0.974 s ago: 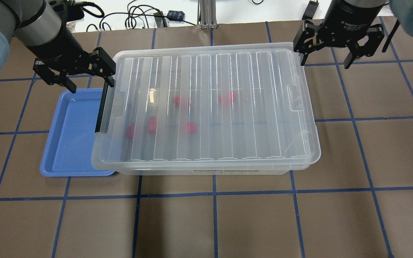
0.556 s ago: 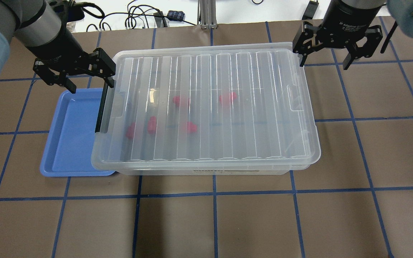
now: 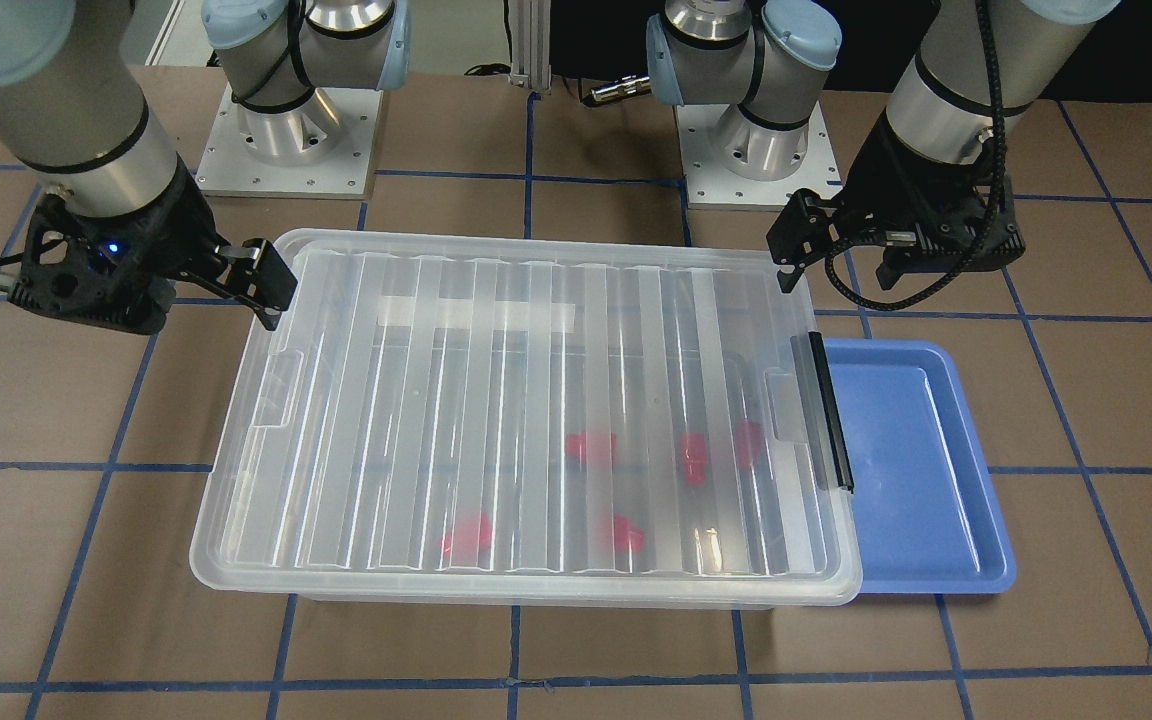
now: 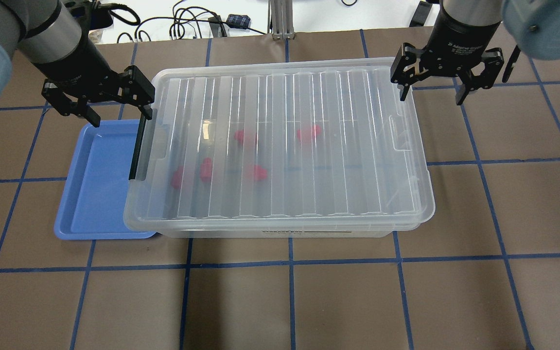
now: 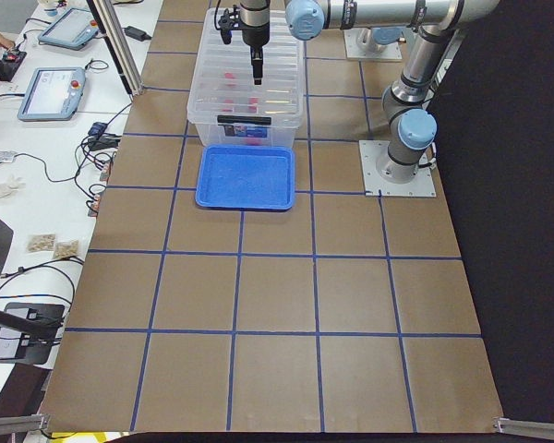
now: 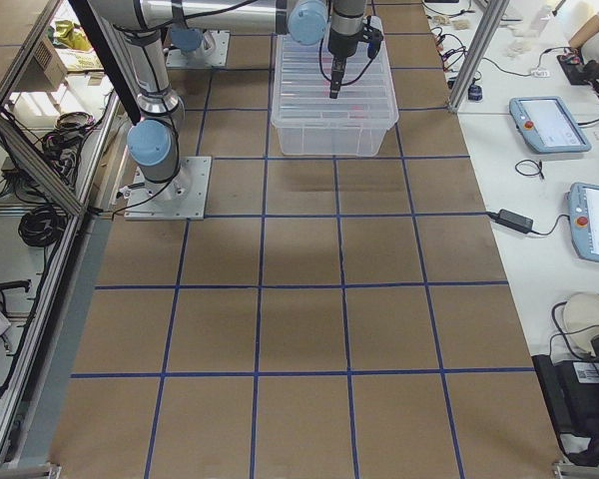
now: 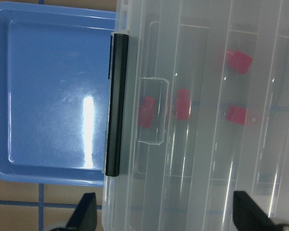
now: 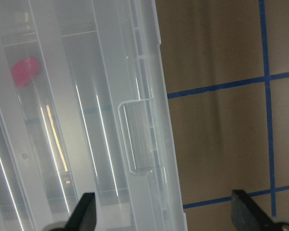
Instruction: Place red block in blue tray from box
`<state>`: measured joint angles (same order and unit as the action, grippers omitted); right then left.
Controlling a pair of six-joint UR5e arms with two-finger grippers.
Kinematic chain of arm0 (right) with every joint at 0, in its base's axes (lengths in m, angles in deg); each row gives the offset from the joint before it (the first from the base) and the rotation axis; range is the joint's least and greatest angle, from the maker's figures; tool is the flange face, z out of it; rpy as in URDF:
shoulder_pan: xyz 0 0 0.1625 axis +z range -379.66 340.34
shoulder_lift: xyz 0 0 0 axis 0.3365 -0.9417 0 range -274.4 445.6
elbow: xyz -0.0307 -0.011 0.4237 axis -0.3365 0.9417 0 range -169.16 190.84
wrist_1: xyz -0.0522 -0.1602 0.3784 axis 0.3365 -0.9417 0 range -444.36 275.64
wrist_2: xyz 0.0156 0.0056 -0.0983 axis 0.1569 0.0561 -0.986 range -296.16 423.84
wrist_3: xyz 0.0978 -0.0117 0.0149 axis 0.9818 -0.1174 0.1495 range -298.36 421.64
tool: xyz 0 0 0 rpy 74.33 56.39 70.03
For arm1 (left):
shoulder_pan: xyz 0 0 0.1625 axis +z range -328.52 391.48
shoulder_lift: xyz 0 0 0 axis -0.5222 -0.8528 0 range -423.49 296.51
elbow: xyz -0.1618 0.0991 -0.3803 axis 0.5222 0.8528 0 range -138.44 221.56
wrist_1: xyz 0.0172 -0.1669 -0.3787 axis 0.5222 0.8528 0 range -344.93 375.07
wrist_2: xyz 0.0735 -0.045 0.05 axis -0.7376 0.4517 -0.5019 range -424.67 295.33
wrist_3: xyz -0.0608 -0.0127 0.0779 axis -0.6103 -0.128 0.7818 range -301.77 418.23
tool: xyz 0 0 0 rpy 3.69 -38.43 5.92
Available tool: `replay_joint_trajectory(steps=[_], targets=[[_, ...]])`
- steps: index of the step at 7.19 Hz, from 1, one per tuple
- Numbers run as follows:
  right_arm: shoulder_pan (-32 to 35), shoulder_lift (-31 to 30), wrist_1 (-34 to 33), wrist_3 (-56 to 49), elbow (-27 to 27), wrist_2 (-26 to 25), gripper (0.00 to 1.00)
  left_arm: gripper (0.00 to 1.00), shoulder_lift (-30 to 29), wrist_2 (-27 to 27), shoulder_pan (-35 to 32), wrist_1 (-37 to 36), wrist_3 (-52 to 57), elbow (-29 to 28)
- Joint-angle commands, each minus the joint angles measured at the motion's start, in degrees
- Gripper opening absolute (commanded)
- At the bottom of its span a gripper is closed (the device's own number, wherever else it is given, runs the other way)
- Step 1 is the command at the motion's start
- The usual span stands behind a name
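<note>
The box (image 4: 338, 146) is a clear bin with its ribbed lid on and a black latch bar (image 4: 136, 148) at its left end. Several red blocks lie inside, seen through the lid, one of them (image 4: 309, 132) right of the others. The blue tray (image 4: 95, 184) lies empty, tucked against the box's left end. My left gripper (image 4: 120, 115) is open and empty above the box's far left corner and the tray's far edge. My right gripper (image 4: 430, 96) is open and empty, straddling the box's far right corner. The left wrist view shows the latch bar (image 7: 116, 103), the tray (image 7: 53, 96) and red blocks (image 7: 183, 103).
The brown table (image 4: 280, 301) has blue tape grid lines. Cables (image 4: 183, 24) and a metal post (image 4: 280, 19) stand behind the box. Both arm bases (image 3: 286, 130) sit at the robot's side of the table. The right wrist view shows the box's right rim (image 8: 164, 144).
My right gripper has moved down, and its left finger now stands over the box's far right corner. My left gripper has stayed in place. The box, blocks and tray have not moved.
</note>
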<state>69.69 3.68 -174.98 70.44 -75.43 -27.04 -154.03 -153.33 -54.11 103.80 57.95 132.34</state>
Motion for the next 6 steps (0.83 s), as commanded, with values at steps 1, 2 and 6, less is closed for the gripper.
replay_joint_trajectory(steps=[1,2,6], targets=[[-0.06,3.34,-6.46,-2.62,-3.62,-0.17,1.00,1.00,0.10,-0.82,0.07,0.22,0.02,0.10],[-0.06,3.53,-10.24,-3.34,-5.56,-0.17,1.00,1.00,0.01,-0.82,0.07,0.22,0.02,0.10],[-1.02,3.88,-16.77,-8.09,-11.02,-0.96,1.00,1.00,0.01,-0.82,0.07,0.22,0.02,0.19]])
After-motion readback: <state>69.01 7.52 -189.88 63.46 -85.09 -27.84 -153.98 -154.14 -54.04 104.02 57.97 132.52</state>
